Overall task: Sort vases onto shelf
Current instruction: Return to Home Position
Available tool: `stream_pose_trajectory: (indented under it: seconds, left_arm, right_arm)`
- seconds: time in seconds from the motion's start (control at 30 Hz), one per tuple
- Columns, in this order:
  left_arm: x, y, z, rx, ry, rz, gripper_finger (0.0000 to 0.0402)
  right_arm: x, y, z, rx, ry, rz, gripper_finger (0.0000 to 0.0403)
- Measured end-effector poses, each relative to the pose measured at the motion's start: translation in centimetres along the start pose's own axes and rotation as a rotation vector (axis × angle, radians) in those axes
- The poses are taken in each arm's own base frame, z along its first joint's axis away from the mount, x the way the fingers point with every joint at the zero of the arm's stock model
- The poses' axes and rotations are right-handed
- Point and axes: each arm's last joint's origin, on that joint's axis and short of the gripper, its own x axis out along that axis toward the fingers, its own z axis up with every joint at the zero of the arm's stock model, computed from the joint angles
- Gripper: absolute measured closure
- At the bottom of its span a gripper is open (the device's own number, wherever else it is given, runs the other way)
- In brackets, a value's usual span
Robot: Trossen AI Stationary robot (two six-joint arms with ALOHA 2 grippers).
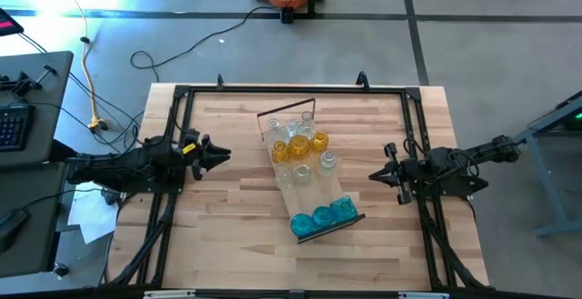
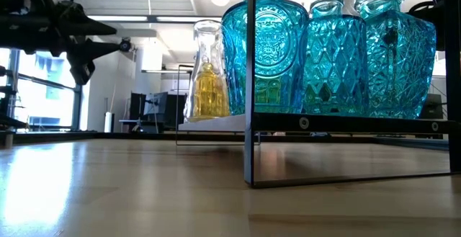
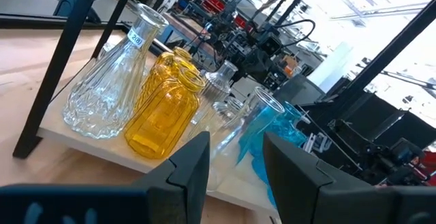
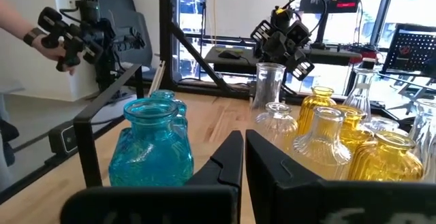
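Across the middle of the table (image 1: 236, 235) lies the shelf (image 1: 314, 197), and every vase I can make out stands on it in colour groups: clear vases (image 1: 291, 128) at the far end, amber vases (image 1: 300, 144) next, a few more clear ones after those, and the blue vases (image 1: 321, 215) in a row at the near end. I judge the sorting itself finished and the step in hand to be the return to rest, since neither arm carries anything. The left gripper (image 1: 223, 154) hovers off the shelf's left flank with a moderate gap between its fingers (image 3: 194, 166), empty. The right gripper (image 1: 375, 175) sits well apart on the other side, its fingers (image 4: 228, 159) drawn almost together on nothing. From here I'd want only a clean fold-back of both arms — straight away from the glass, with no sweep across the shelf's dark end frames. The shelf's long axis runs on a diagonal in the high view, from the far side slightly left of centre down toward the near side on the right — so its blue end points toward the near edge and the right arm's half. The vases all stand upright, necks up.
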Motion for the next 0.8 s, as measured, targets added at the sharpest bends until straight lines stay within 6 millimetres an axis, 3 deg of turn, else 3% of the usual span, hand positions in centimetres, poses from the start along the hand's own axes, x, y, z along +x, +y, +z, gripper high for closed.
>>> stream_pose_trajectory:
  seconds: [0.23,0.53,0.7,0.8]
  left_arm:
    - [0.3,0.2,-0.3,0.027,0.035,0.02,0.0275]
    - [0.7,0.5,-0.8,0.266,0.104,0.053,0.0275]
    - [0.8,0.7,-1.0,0.483,0.138,0.053,0.0275]
    - [0.9,0.8,-1.1,0.515,0.152,0.056,0.0275]
  right_arm:
    - [0.0,0.0,0.0,0.035,0.0,0.005,0.0402]
    - [0.0,0.2,0.0,0.076,0.0,0.066,0.0402]
    - [0.0,0.2,-0.1,0.013,0.009,0.082,0.0402]
    - [0.0,0.2,-0.1,0.007,0.009,0.084,0.0402]
